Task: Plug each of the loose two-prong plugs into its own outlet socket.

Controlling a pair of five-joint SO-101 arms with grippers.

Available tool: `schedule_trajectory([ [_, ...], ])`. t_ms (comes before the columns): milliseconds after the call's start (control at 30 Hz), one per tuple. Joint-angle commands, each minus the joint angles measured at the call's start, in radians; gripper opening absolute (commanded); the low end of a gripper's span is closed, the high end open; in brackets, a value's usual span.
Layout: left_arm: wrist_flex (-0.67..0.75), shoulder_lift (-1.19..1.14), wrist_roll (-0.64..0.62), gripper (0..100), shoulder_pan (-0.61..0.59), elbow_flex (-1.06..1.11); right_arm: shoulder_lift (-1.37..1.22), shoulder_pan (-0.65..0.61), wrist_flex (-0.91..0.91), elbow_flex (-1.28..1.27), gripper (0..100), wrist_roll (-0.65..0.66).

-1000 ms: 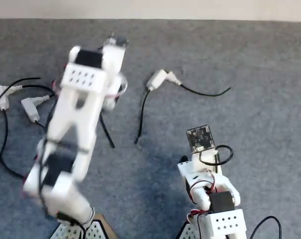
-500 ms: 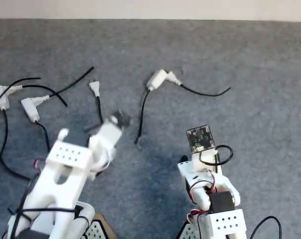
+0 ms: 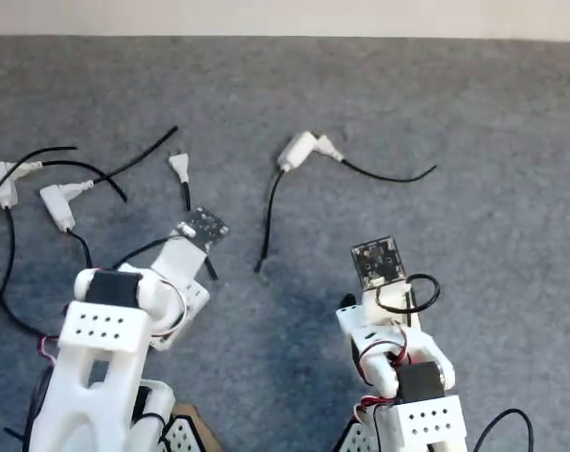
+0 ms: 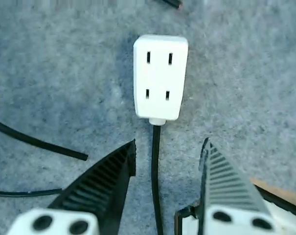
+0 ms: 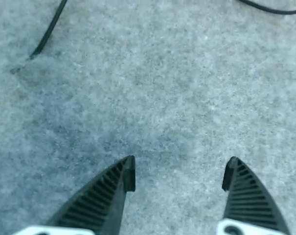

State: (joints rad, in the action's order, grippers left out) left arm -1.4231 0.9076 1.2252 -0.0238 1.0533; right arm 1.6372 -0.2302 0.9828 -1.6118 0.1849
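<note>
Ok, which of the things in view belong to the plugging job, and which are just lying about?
Job: white outlet socket on its black cord; plug-and-socket pair, apparently joined; white connector and another at the high view's left edge; left gripper, open.
Lying about: grey mat; brown board corner by the arm bases.

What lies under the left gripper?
Under the left gripper, a black cord runs between its open fingers, over grey carpet, from a white outlet socket. The gripper's body hides where the cord continues.
</note>
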Motion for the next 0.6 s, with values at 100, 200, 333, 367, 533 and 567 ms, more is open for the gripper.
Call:
schedule_trajectory([
  [100,0.135,0.008,-0.147,17,-0.008,-0.033,0.004,-0.007,-0.021,0.001,28.2,0.017],
  [200,0.207,-0.051,-0.187,16,-0.005,-0.031,0.004,-0.007,-0.021,0.002,28.2,0.017],
  [333,0.255,-0.196,-0.19,17,0.048,-0.036,0.004,-0.007,-0.021,0.002,28.2,0.017],
  [367,0.275,-0.232,-0.19,17,0.062,-0.038,0.004,-0.007,-0.021,0.002,28.2,0.017],
  [533,0.356,-0.381,-0.212,18,0.079,-0.079,0.004,-0.007,-0.021,0.002,28.2,0.018],
  [567,0.358,-0.41,-0.212,18,0.079,-0.099,0.004,-0.007,-0.021,0.002,28.2,0.018],
])
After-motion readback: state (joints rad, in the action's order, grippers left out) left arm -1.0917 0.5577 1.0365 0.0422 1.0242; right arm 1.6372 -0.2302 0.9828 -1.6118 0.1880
